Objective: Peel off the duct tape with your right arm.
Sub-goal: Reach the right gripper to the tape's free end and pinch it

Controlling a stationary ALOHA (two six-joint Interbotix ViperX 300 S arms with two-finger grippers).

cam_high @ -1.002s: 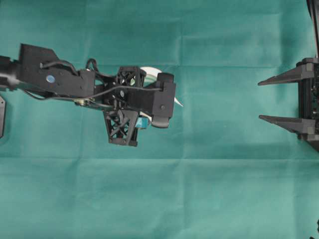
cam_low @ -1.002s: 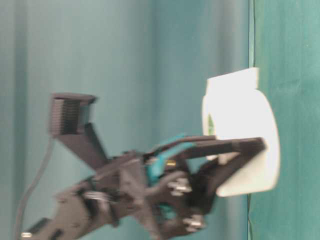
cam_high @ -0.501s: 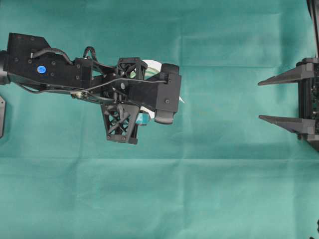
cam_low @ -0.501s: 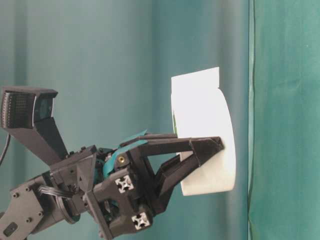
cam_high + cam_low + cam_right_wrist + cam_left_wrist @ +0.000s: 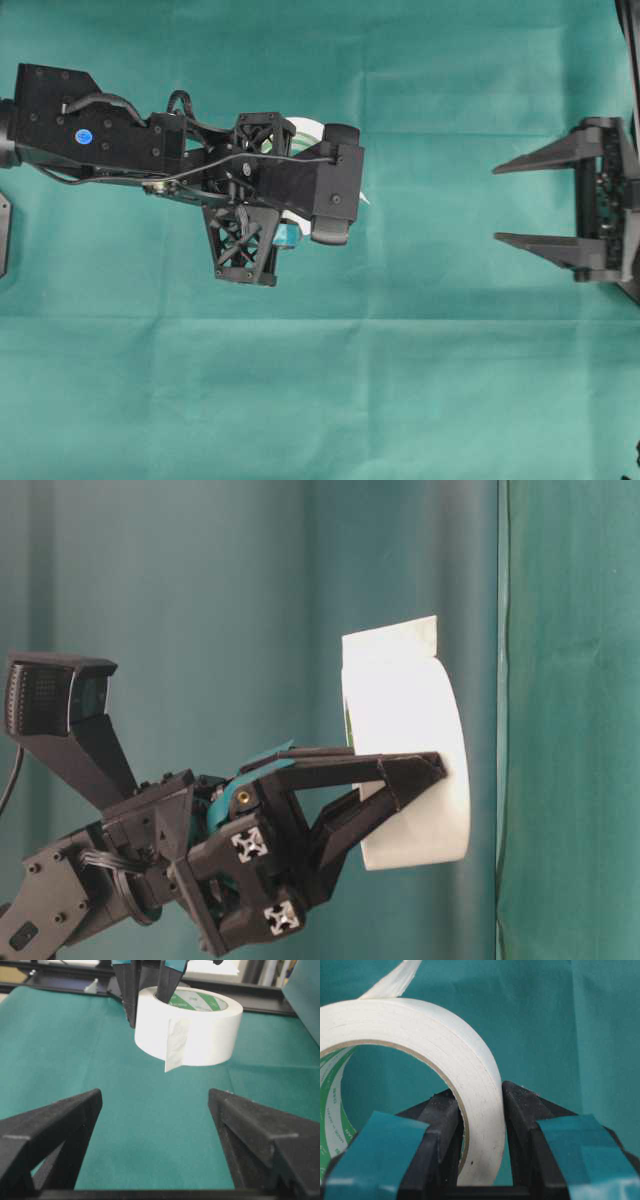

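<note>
The duct tape, a wide white roll with green print inside its core, hangs above the green cloth. My left gripper, its fingers wrapped in teal strips, is shut on the roll's wall, one finger inside the core and one outside. In the overhead view the left arm covers most of the duct tape. A loose white strip end hangs off the side facing my right gripper. That right gripper stands open and empty, well to the right of the roll. From table level, the roll sits pinched in the left gripper.
Green cloth with fold creases covers the whole table. A black frame rail runs along the far side in the right wrist view. A small black part sits at the left edge.
My right gripper has moved left toward the tape, still open. The left arm shifted with the roll a second ago and has held still since.
</note>
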